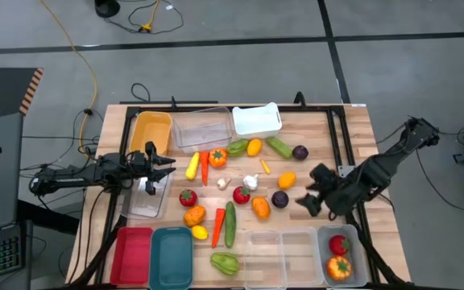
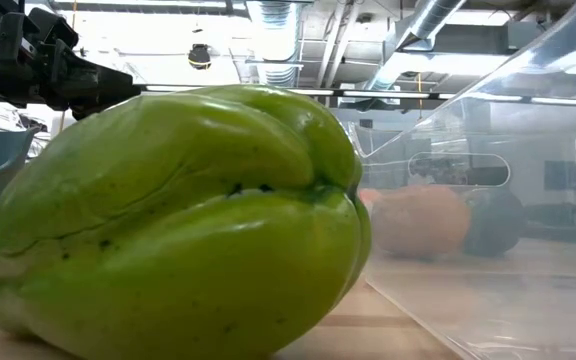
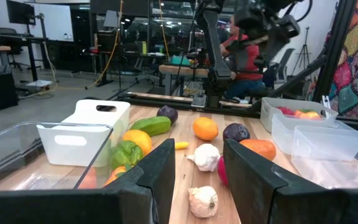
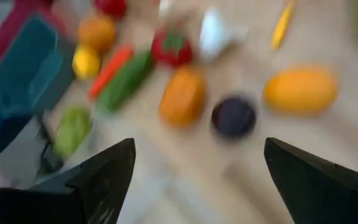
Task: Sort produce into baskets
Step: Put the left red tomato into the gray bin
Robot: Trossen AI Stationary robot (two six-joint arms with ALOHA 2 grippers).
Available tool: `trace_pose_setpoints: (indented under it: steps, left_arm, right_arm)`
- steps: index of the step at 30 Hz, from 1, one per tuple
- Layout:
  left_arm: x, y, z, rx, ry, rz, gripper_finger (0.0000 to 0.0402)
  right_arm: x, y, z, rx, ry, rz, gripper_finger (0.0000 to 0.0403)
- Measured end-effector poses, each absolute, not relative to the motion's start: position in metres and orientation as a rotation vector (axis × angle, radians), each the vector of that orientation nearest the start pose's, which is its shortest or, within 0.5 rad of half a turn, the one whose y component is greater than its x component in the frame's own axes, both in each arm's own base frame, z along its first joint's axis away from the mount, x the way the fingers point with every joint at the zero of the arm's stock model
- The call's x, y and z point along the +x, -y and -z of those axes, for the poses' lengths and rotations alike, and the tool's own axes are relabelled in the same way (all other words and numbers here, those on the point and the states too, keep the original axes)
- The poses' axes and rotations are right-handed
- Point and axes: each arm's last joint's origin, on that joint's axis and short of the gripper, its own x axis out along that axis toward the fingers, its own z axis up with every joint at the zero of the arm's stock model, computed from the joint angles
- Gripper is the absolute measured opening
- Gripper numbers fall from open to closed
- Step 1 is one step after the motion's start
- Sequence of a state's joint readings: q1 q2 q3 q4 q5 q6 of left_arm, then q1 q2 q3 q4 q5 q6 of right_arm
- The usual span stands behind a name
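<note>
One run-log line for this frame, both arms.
left gripper: empty, over clear bin | right gripper: open, empty, near purple fruit | grey bin: two pieces

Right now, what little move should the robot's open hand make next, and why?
Probably lower the right gripper onto the dark purple fruit beside it. Its fingers are open and hold nothing, and that fruit lies loose on the table, close ahead of it in the right wrist view. The grey basket nearby already holds two pieces. The left gripper waits near the clear bin.
</note>
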State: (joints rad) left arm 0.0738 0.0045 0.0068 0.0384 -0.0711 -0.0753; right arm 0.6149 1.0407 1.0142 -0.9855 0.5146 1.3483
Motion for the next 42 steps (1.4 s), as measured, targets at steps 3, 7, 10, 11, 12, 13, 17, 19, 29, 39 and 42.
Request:
trace_pose_setpoints:
  steps: [3,7,10,11,12,13,17,19,29,39,42]
  left_arm:
    - [0.097,-0.009,-0.169,-0.069,0.046,-0.146,0.0122]
    - [0.097,-0.010,-0.169,-0.063,0.048,-0.163,0.0122]
    - [0.097,-0.010,-0.169,-0.073,0.050,-0.163,0.0122]
    - [0.097,-0.010,-0.170,-0.068,0.050,-0.163,0.0122]
    - [0.097,-0.010,-0.170,-0.057,0.049,-0.164,0.0122]
    - [0.097,-0.010,-0.170,-0.044,0.048,-0.164,0.0122]
    - [0.097,-0.010,-0.170,-0.011,0.046,-0.166,0.0122]
    - [0.097,-0.010,-0.170,-0.010,0.047,-0.166,0.0122]
    - [0.096,-0.012,-0.172,-0.083,0.039,-0.233,0.0174]
    - [0.099,-0.016,-0.169,-0.190,0.002,-0.396,0.0330]
    - [0.101,-0.017,-0.171,-0.216,0.025,-0.392,0.0348]
  right_arm:
    - [0.165,-0.084,-0.305,0.670,-0.672,0.548,0.0382]
    - [0.175,-0.073,-0.301,0.646,-0.658,0.630,0.0382]
    - [0.183,-0.065,-0.297,0.651,-0.657,0.690,0.0382]
    - [0.185,-0.062,-0.296,0.653,-0.657,0.709,0.0382]
    - [0.188,-0.060,-0.295,0.654,-0.658,0.727,0.0382]
    - [0.190,-0.058,-0.294,0.656,-0.658,0.743,0.0382]
    - [0.197,-0.051,-0.289,0.655,-0.664,0.795,0.0382]
    - [0.200,-0.048,-0.287,0.655,-0.667,0.814,0.0382]
    - [0.205,-0.041,-0.288,0.688,-0.635,0.835,0.0382]
    - [0.205,-0.040,-0.288,0.655,-0.645,0.821,0.0382]
    - [0.206,-0.040,-0.288,0.621,-0.653,0.800,0.0382]
